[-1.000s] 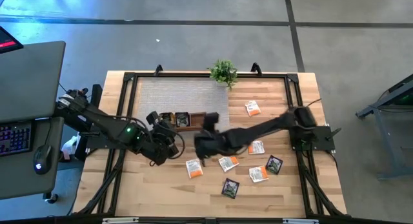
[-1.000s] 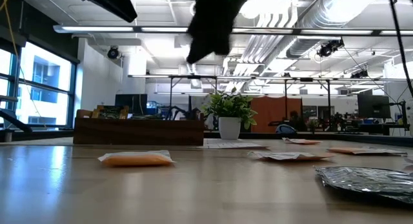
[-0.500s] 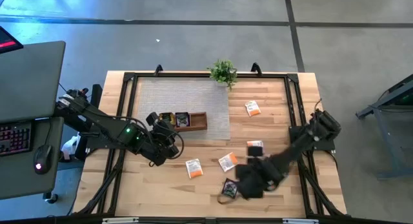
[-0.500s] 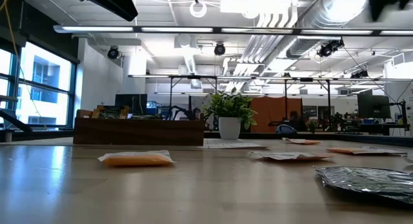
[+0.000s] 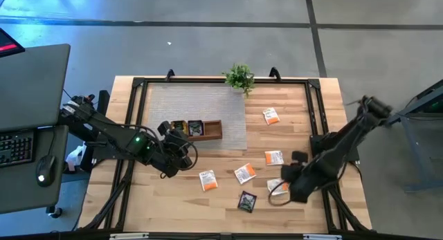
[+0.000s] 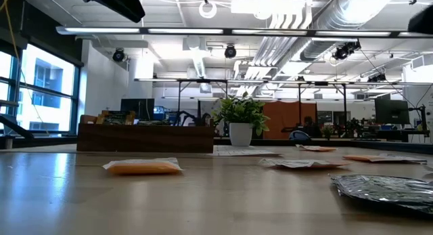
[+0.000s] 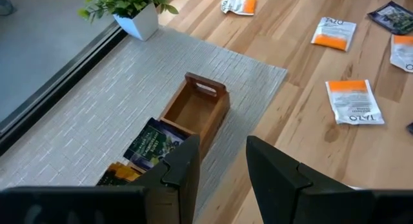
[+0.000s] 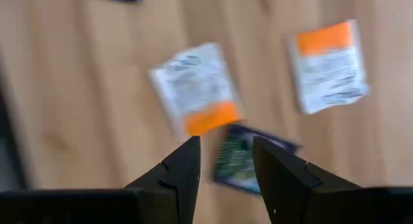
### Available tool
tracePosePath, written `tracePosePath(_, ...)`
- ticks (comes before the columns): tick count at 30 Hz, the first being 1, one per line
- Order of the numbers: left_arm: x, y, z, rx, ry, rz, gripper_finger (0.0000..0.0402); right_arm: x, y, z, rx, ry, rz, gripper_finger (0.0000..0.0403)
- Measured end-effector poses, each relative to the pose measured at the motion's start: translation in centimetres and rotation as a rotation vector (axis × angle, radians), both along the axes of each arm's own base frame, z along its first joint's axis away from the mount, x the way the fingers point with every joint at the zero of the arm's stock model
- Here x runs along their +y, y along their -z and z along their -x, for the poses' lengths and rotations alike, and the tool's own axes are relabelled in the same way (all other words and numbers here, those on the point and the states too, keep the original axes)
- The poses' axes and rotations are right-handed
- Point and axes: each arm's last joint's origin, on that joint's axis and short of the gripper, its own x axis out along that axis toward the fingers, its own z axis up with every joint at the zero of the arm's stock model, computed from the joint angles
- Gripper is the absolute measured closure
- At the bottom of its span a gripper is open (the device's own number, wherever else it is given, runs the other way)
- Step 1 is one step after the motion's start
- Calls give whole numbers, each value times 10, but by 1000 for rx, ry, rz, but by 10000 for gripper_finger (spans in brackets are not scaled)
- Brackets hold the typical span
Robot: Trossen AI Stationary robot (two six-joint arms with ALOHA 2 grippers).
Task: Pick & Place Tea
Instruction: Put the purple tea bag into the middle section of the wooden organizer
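1. Now the wooden tray (image 5: pixel 196 128) sits on a grey mat (image 5: pixel 208 105), with dark tea sachets (image 7: pixel 153 142) inside.
2. Left gripper (image 7: pixel 219 161) hovers just beside the tray, fingers parted and empty.
3. Right gripper (image 8: pixel 224 161) hangs well away from the tray, fingers apart, holding nothing, above an orange-and-white sachet (image 8: pixel 194 95) and a dark sachet (image 8: pixel 239 159) on the desk (image 5: pixel 173 195).

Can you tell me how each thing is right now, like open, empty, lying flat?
Wooden tray: upright on the grey mat; end compartment empty, others hold sachets.
Loose tea sachets: lying flat on the table.
Dark sachet: flat under the right gripper.
Left gripper: open, empty, above the tray.
Right gripper: open, empty.
Potted plant: upright.
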Motion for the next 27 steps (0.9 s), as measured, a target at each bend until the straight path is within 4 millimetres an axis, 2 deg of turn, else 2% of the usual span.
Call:
tracePosePath(7,0,0,0,1,1,-2,277,-43,47,44,-21,-57,-4,265)
tracePosePath(11,0,0,0,0,0,-3,277,-50,78,55,-2,-91,-132,266)
tracePosePath(15,0,0,0,-4,-4,-2,277,-51,104,58,-65,-100,-205,266)
tracePosePath(21,0,0,0,-18,-21,15,277,-56,118,56,-211,-60,-126,266)
tracePosePath(27,0,-1,-1,-27,-22,20,277,-55,113,40,-554,59,62,266)
